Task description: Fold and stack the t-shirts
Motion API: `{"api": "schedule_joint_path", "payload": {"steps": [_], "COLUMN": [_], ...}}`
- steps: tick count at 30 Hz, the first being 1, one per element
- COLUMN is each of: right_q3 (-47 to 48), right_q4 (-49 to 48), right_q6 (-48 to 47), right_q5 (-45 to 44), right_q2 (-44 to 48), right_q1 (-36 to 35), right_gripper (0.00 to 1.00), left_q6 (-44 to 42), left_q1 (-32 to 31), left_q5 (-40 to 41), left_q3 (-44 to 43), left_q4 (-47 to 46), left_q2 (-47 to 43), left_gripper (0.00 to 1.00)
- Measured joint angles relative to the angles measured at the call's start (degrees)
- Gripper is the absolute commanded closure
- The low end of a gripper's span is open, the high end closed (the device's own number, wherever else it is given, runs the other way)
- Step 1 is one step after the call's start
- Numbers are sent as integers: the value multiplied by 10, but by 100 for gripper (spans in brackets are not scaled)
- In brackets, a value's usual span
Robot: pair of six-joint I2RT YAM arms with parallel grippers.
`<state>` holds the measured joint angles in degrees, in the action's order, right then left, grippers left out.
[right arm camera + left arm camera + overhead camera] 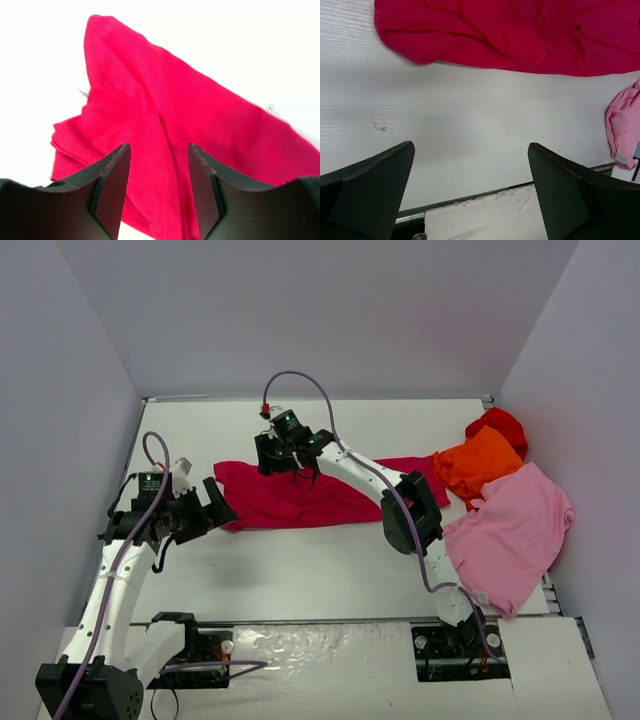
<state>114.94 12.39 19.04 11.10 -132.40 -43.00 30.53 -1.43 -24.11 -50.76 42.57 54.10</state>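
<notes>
A crimson-magenta t-shirt (pixel 290 505) (pixel 520 35) (pixel 165 100) lies crumpled in a long band across the middle of the white table (pixel 300 570). My right gripper (pixel 295 472) (pixel 159 146) hovers over the band's upper left part, its jaws apart over a raised fold of cloth, pinching nothing. My left gripper (pixel 222 504) (pixel 471 146) stands wide open just off the shirt's left end, above bare table. At the right lie a light pink t-shirt (pixel 510 535) (pixel 622 125), an orange one (pixel 480 465) and a bright red one (pixel 500 423), all rumpled.
Grey walls close in the table at the left, back and right. A seam (pixel 495 192) marks the table's near edge, with both arm bases beyond it. The right arm's elbow (pixel 410 515) reaches across the crimson shirt's right half.
</notes>
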Motion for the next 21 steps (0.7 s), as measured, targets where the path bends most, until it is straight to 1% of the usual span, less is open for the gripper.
{"api": "schedule_joint_path", "payload": {"steps": [4, 9, 12, 13, 15, 17, 20, 21], "right_q3": [38, 42, 43, 44, 45, 45, 45, 45], "right_q4": [-4, 3, 5, 6, 6, 7, 7, 7], "right_q6": [0, 0, 0, 0, 0, 1, 2, 2], "right_q5": [25, 42, 51, 53, 57, 61, 64, 64], "right_q2": [-35, -83, -94, -94, -95, -95, -95, -95], "right_q1": [-1, -1, -1, -1, -1, -1, -1, -1], "right_gripper": [53, 54, 56, 59, 70, 88, 100, 100], "left_q6": [1, 0, 0, 0, 0, 0, 0, 0], "left_q1": [0, 0, 0, 0, 0, 0, 0, 0], "left_q5": [-1, -1, -3, -3, -4, -5, -5, -5], "left_q3": [0, 0, 0, 0, 0, 0, 0, 0], "left_q4": [2, 3, 2, 2, 2, 2, 1, 1], "left_q2": [-2, 1, 7, 9, 11, 12, 12, 13], "left_gripper": [3, 3, 3, 3, 3, 3, 3, 3]}}
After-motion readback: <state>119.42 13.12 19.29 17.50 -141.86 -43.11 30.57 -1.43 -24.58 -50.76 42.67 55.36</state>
